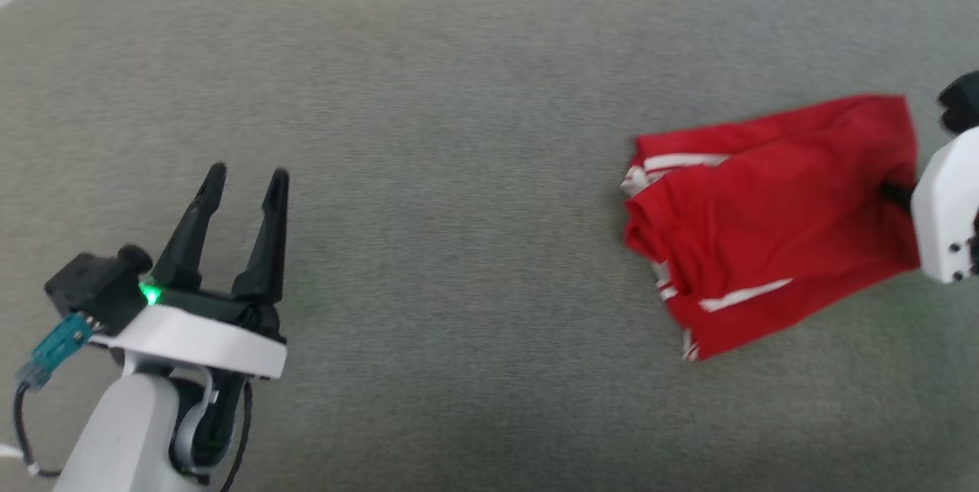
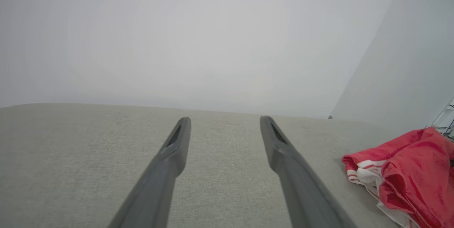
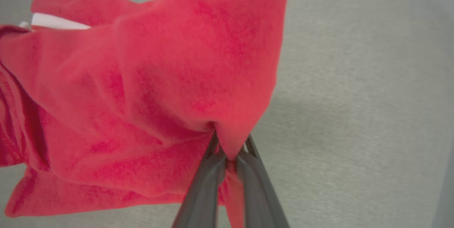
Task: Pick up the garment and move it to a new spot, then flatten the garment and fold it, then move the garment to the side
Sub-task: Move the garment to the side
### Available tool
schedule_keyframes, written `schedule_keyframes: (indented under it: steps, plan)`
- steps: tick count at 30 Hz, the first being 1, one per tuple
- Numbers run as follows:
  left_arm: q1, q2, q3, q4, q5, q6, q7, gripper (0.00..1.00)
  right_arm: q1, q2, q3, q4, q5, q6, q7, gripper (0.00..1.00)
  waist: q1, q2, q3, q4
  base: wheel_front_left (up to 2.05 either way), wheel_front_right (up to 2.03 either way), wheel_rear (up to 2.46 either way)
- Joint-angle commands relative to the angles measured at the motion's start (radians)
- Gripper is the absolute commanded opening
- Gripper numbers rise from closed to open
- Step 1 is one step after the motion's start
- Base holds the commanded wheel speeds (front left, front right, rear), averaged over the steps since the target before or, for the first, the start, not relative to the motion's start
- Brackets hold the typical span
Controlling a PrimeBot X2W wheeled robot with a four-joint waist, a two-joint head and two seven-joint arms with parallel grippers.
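— The garment (image 1: 765,224), a red soft-fabric sports shirt with white sleeve panels and striped trim: where does it lie?

— At 3 o'clock in your head view, bunched and partly doubled over on the grey fabric-covered surface (image 1: 459,94). No print shows on the side facing up.

— And the hands?

— Your right gripper (image 3: 230,150) has its two dark fingers pressed together on a fold at the shirt's 3 o'clock edge. That edge looks slightly raised, and the rest lies on the surface. Your left gripper (image 1: 248,174) sits at 8 o'clock, well apart from the shirt, fingers spread and holding nothing.

— What could go wrong from here?

— The pinch takes only a small tuck of cloth, so I judge a quick pull could slip it free. Held at one point, the shirt will likely trail and twist, or drag on the textured surface and bunch tighter, which makes flattening harder. You may have caught more than one layer; I cannot tell.

— Anything in the way?

— Toward 9 o'clock, the one thing over the surface is your own left gripper. A pale wall (image 2: 212,26) rises beyond the far edge at 12 o'clock.
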Motion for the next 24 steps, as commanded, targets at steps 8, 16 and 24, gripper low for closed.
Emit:
schedule_keyframes:
  steps: [8,16,24]
  plan:
    - [-0.115,0.012,-0.092,0.012,0.022,-0.003,-0.005,1.00,-0.057,-0.023,-0.068,0.017,-0.091,-0.003,-0.108,0.00,0.0000,0.0000,0.054,-0.114,0.00,0.00,0.00]
    - [-0.247,0.019,-0.207,0.023,0.032,-0.003,-0.004,1.00,-0.128,-0.041,-0.142,0.139,-0.178,-0.003,-0.231,0.00,0.0000,0.0000,0.115,-0.189,0.00,0.00,0.00]
    - [-0.380,0.014,-0.331,0.043,0.015,-0.003,-0.005,1.00,-0.232,-0.031,-0.215,0.327,-0.347,-0.003,-0.361,0.00,0.0000,0.0000,0.183,-0.228,0.00,0.00,0.00]
